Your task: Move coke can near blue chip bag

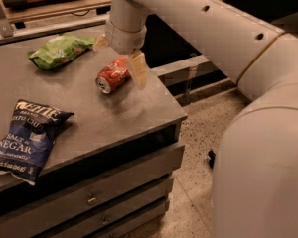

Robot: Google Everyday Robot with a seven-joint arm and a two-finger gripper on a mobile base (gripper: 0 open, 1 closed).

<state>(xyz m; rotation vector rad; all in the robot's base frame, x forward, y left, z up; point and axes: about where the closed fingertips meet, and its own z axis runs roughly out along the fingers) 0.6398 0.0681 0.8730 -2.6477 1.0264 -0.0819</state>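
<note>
The coke can (111, 76) lies on its side on the grey table (114, 118), near its right edge, silver end toward the front left. My gripper (120, 56) hangs right above the can's far end, open; one tan finger (138, 69) is at the can's right side, the other shows behind it at the left. The can still rests on the table. The blue chip bag (27, 140) lies flat at the table's front left, well apart from the can.
A green chip bag (59, 49) lies at the back of the table, left of the gripper. The table's right edge drops to a speckled floor (198, 148). Drawers (94, 197) are below the top. My arm (248, 83) fills the right side.
</note>
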